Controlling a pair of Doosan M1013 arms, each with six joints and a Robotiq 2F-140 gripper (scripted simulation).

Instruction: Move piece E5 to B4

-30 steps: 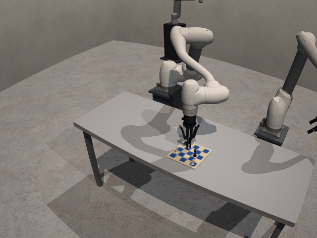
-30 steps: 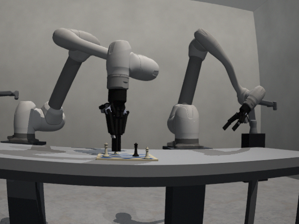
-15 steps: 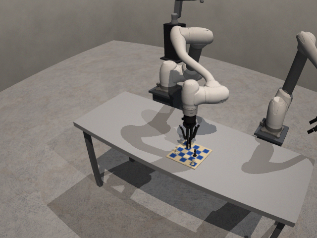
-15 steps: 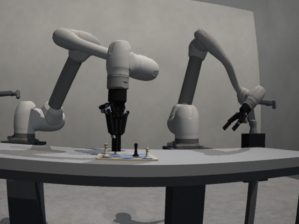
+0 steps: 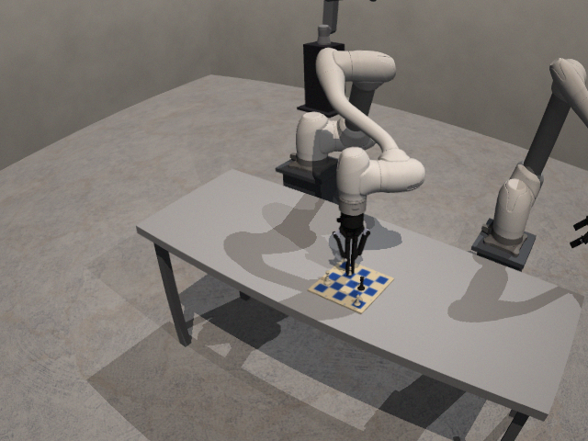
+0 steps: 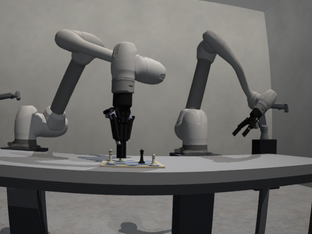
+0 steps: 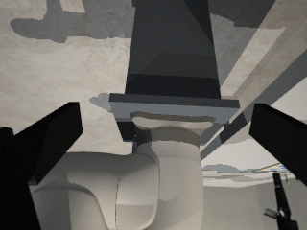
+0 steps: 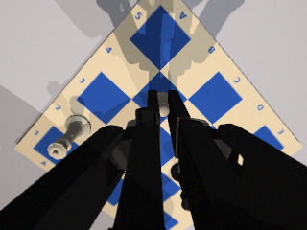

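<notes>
My right gripper [image 5: 350, 272] [image 6: 121, 156] [image 8: 162, 104] points straight down, shut on a white piece [image 6: 121, 159] [image 8: 164, 106] low over B4 of the blue and cream board [image 5: 321, 288] [image 6: 126, 166] [image 8: 216, 98]. The piece looks upright; its upper part is hidden by the fingers. I cannot tell whether its base touches the board. My left gripper [image 5: 575, 234] [image 6: 240, 132] [image 7: 166, 118] is open and empty, far from the board, beyond the table's end in the top view.
A tall white piece [image 5: 327, 278] [image 6: 110, 157] [image 8: 77, 128] stands on A2. A black piece [image 5: 361, 285] [image 6: 141, 158] and another white piece [image 5: 357, 300] [image 6: 153, 161] stand upright on the board's other side. Fingers hide much of the board in the right wrist view.
</notes>
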